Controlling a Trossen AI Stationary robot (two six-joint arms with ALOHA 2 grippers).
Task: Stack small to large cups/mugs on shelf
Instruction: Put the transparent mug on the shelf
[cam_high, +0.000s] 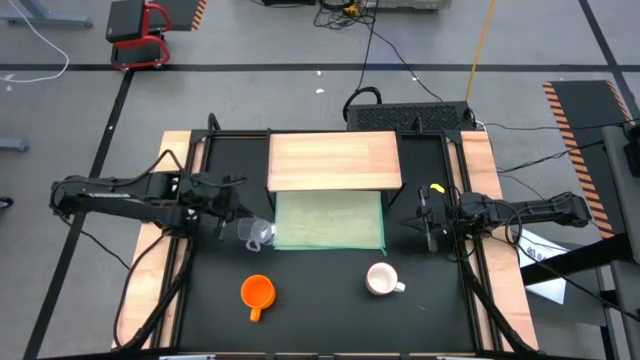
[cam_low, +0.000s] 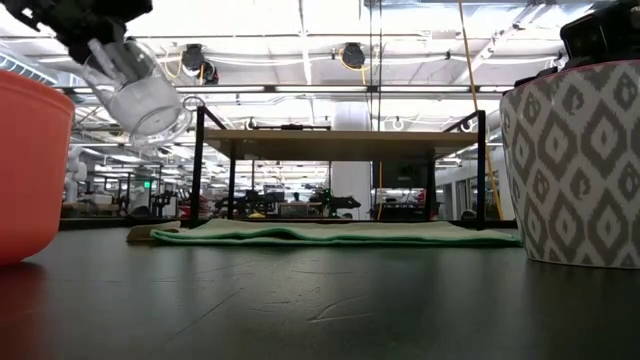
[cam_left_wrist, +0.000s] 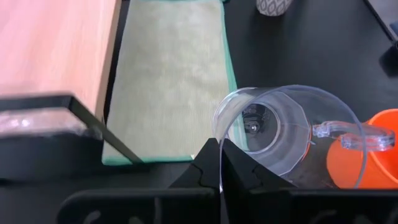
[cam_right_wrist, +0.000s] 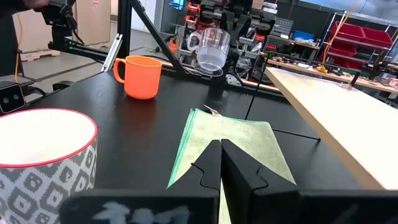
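My left gripper (cam_high: 236, 226) is shut on the clear cup (cam_high: 258, 233), just left of the green mat (cam_high: 328, 220) and above the black table. The cup also shows in the low view (cam_low: 140, 88), the left wrist view (cam_left_wrist: 286, 134) and the right wrist view (cam_right_wrist: 211, 46). The orange mug (cam_high: 257, 291) stands upright on its base near the front. The white patterned mug (cam_high: 381, 279) stands upright to its right. The pale-wood shelf (cam_high: 334, 160) stands on black legs behind the mat. My right gripper (cam_high: 427, 216) is shut and empty, right of the mat. My left gripper pinches the clear cup's wall at the rim (cam_left_wrist: 217, 138), one finger inside the mouth and one outside. The fingers come from the table's left, slanting down. The cup is lifted clear and tilted, its mouth toward the gripper and its base (cam_low: 160, 120) lower. Its handle (cam_left_wrist: 339, 130) is away from the fingers.
The green mat lies under and in front of the shelf, between its black legs (cam_low: 197, 165). Wooden strips (cam_high: 150, 260) run along both table sides. Bare black table (cam_high: 320, 300) lies between the two standing mugs.
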